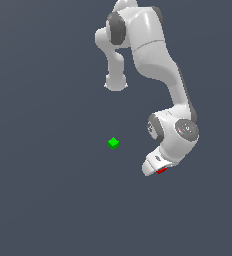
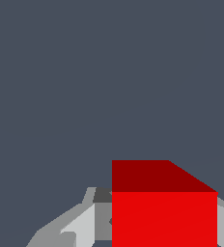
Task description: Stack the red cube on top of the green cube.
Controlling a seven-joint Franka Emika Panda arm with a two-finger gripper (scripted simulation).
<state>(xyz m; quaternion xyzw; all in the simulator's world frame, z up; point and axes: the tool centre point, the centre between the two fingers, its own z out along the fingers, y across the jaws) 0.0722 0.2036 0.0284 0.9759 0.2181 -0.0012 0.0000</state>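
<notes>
My white jointed arm (image 1: 153,50) reaches down at the exterior view's right, wrist bent low over the flat grey bench (image 1: 48,200). Its fingers (image 1: 160,169) are closed around the tiny bright red cube (image 2: 164,212). The tiny bright green cube (image 1: 113,143) sits well apart, leftward and slightly farther.

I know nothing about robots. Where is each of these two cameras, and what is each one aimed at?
Exterior view: off the arm, seemingly high up, looking down at the floor; it shows the white arm, the end effector and the green cube.
Wrist view: on the wrist, looking past the end effector at the red cube between its fingers.
Shared: the end effector and the red cube, only a sliver in the exterior view.
</notes>
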